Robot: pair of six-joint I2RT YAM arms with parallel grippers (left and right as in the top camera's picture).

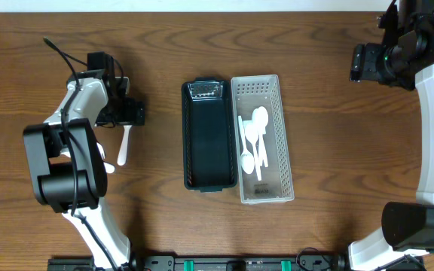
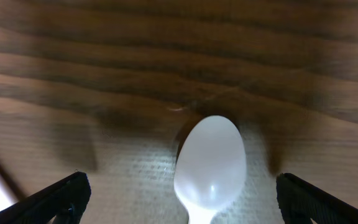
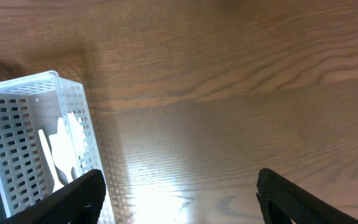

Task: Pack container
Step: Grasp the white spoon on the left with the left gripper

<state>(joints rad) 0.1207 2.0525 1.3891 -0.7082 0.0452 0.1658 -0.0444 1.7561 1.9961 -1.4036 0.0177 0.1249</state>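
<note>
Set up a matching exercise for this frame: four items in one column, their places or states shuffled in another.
Column one:
1. black container
2. white perforated basket
3. lone white spoon
4. right gripper

Column two:
a. between the open fingers of the left gripper
b. open, above the bare table
c. holds several white spoons
d. table centre, no spoons inside

Pairs: 1-d, 2-c, 3-a, 4-b.

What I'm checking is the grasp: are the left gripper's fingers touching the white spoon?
Apart. The left wrist view shows the white spoon between the left gripper's wide-open fingers, bare table showing on both sides.
</note>
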